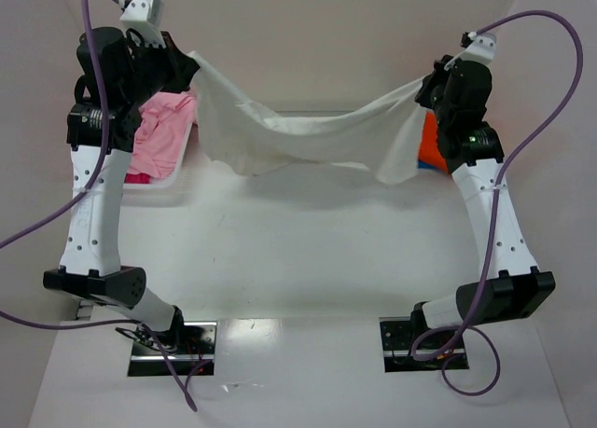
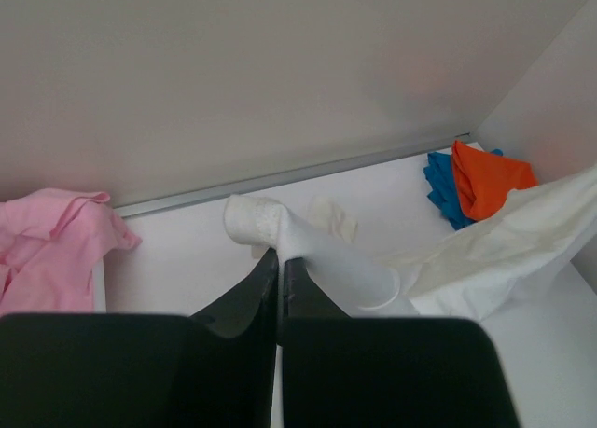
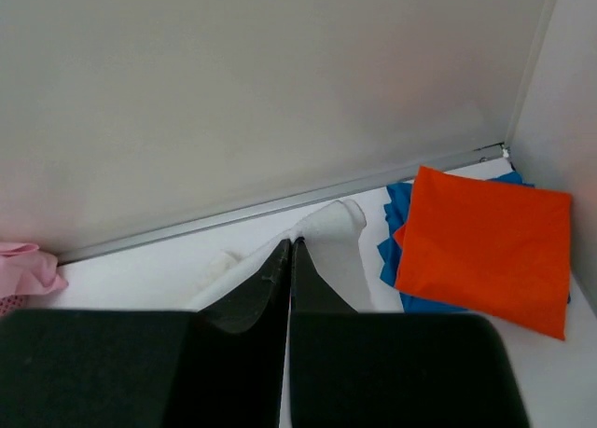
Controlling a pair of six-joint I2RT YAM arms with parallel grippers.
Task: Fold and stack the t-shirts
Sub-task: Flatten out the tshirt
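A cream-white t-shirt point(image 1: 298, 139) hangs stretched in the air between both arms, sagging in the middle above the table. My left gripper point(image 1: 191, 66) is shut on its left corner, and the pinched cloth point(image 2: 270, 225) bunches just past the fingertips point(image 2: 282, 256). My right gripper point(image 1: 424, 88) is shut on the right corner point(image 3: 331, 225). A folded orange t-shirt point(image 3: 485, 246) lies on a blue t-shirt point(image 3: 396, 246) at the back right. A light pink t-shirt point(image 1: 163, 134) lies crumpled in the basket, with a bit of red-magenta t-shirt point(image 1: 137, 178) beneath it.
The white plastic basket point(image 1: 159, 190) stands at the back left beside the left arm. A wall with a metal strip point(image 3: 233, 218) closes the table's far edge, and a side wall point(image 3: 569, 120) stands close on the right.
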